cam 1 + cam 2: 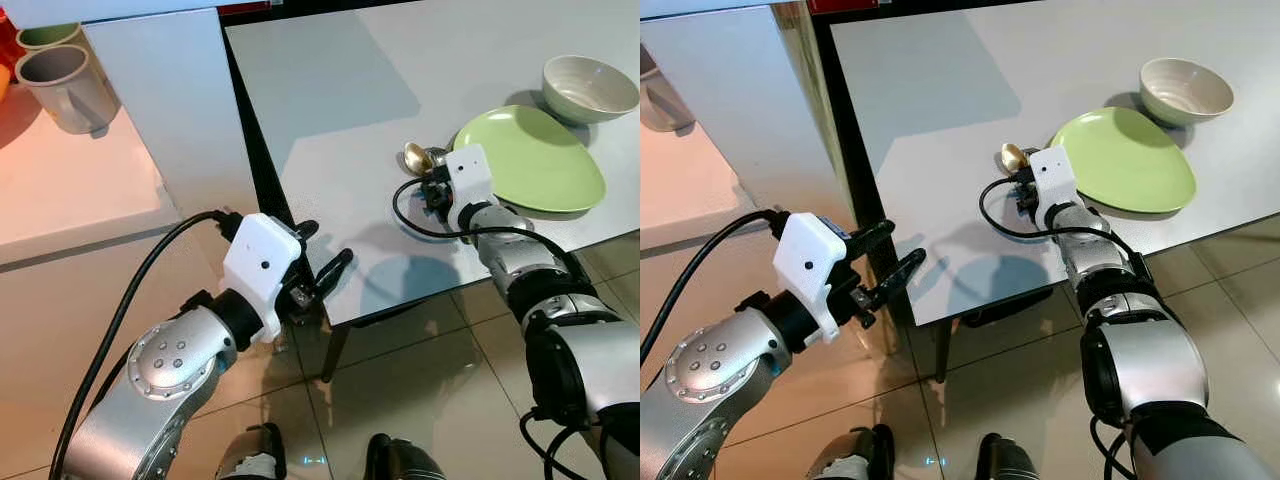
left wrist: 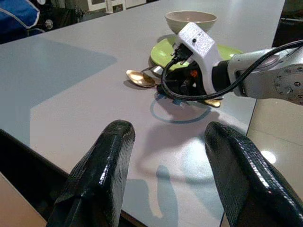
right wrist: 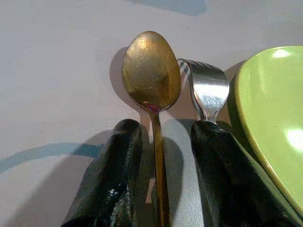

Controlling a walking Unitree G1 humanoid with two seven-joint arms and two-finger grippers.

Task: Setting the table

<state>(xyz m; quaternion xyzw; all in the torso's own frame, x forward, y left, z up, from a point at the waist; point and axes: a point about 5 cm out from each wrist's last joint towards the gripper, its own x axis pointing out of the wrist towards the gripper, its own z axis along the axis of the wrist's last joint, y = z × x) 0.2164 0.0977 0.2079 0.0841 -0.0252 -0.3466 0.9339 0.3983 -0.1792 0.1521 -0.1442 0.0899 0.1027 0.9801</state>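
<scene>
A gold spoon and a silver fork lie side by side on the grey table, just left of a green plate. A beige bowl stands behind the plate. My right gripper rests low on the table, open, its two fingers on either side of the spoon's handle. The fork's handle runs under one finger. My left gripper hovers off the table's near left corner, open and holding nothing.
Two mugs stand on a pale counter to the left. An upright grey panel separates the counter from the table. Tiled floor lies below the table's front edge.
</scene>
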